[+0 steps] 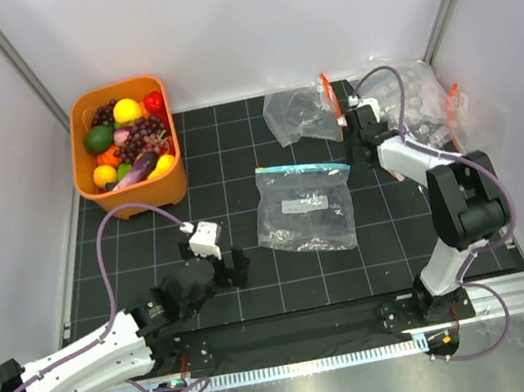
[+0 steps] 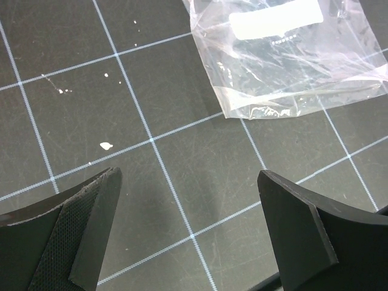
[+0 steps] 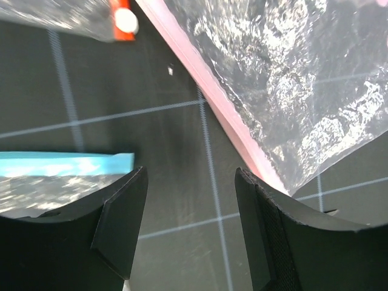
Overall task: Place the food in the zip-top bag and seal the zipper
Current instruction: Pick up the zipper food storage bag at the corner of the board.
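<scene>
You have four bags: the labelled zip-top bag (writing unreadable), two orange-edged bags and a dotted bag. One tub holds the food. Left gripper and right gripper gape, empty.

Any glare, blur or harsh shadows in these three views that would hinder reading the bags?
Top external: even, soft light, sharp, only faint shadows; left wrist: sharp, white glare streaks on the labelled bag; right wrist: speckled glare across the pink-edged clear bag, while the orange slider and blue strip look soft, out of focus.
</scene>
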You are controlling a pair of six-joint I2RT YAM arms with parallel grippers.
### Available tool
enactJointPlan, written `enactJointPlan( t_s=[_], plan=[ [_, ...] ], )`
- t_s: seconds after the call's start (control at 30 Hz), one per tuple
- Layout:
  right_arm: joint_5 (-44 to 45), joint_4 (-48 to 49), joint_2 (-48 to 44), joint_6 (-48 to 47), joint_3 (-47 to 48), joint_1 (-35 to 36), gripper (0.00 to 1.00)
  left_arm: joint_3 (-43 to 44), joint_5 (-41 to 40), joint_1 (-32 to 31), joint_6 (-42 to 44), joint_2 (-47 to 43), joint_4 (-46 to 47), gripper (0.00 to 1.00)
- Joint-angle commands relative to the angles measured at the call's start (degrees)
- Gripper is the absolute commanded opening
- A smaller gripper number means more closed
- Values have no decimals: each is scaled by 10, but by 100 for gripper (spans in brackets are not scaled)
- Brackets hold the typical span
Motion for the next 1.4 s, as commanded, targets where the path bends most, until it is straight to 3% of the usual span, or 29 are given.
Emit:
enactJointPlan(
  t_s=[0.0,0.37,0.47,0.63,0.67,0.7,0.93,1.13,1.37],
  plan=[
    [68,8,24,-59,39,5,67,5,10,2,9,-3,38,100],
    [187,51,134,-90,85,4,65,4,23,2,12,-4,41,100],
    [208,47,168,-91,116,-3,33,1,22,2,12,-13,39,100],
    [245,22,232,-83,173,-18,32,-2,18,2,11,-23,38,100],
    [249,12,236,-76,180,-19,27,-4,18,3,11,-23,38,100],
    [253,7,235,-71,188,-18,1,-3,18,2,11,-23,39,100],
    [267,43,103,-77,114,41,1,1,15,3,12,-11,39,100],
    [250,-32,-39,-25,61,138,1,4,13,2,11,-14,37,100],
    [53,-50,-200,80,-51,203,1,36,10,3,-61,-49,27,100]
  ],
)
